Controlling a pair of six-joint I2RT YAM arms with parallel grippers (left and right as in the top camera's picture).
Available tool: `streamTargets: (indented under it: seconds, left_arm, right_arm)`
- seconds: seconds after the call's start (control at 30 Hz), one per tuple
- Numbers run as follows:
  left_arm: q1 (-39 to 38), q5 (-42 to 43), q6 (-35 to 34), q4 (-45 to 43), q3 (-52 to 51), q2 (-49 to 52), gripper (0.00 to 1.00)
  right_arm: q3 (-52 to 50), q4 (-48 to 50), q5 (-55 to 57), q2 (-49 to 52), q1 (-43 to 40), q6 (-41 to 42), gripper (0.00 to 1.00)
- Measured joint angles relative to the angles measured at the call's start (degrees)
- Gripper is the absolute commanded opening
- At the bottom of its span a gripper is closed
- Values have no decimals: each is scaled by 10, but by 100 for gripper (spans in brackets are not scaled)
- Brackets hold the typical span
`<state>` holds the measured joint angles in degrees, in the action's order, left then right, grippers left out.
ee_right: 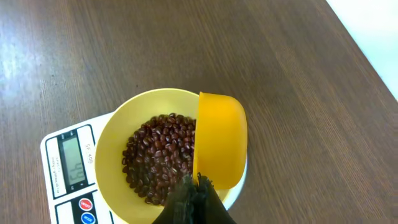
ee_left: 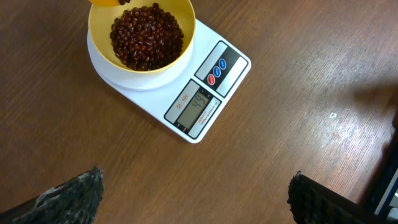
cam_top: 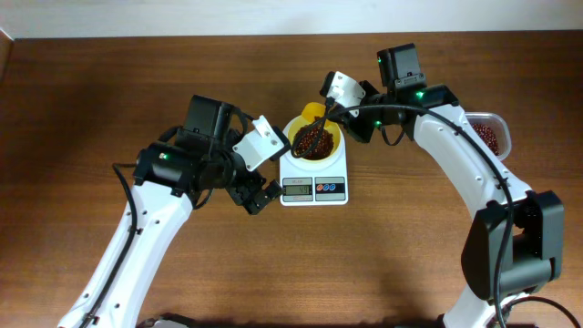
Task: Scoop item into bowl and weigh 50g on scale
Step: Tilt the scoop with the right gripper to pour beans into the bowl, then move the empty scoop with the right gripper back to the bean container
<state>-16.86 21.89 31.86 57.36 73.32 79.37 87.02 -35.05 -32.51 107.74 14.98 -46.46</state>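
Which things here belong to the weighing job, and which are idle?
Job: beans, yellow bowl, digital scale, yellow scoop in right gripper, clear bean container.
Idle: left gripper, open over the wooden table.

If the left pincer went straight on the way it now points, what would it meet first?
Probably the digital scale; the left pincer is open with only wood between its fingers. Depth is hard to judge.
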Motion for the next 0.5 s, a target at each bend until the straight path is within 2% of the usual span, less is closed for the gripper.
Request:
streamTargets:
  seconds: [0.23,0.37,0.5]
  left_arm:
    - [0,0,0,0,0,0,99]
    - [0,0,0,0,0,0,99]
    - [0,0,0,0,0,0,99]
  right_arm:
    - [0,0,-3,0,0,0,4]
    - [0,0,-48,0,0,82,4]
    - [0,0,-60,0,0,103,4]
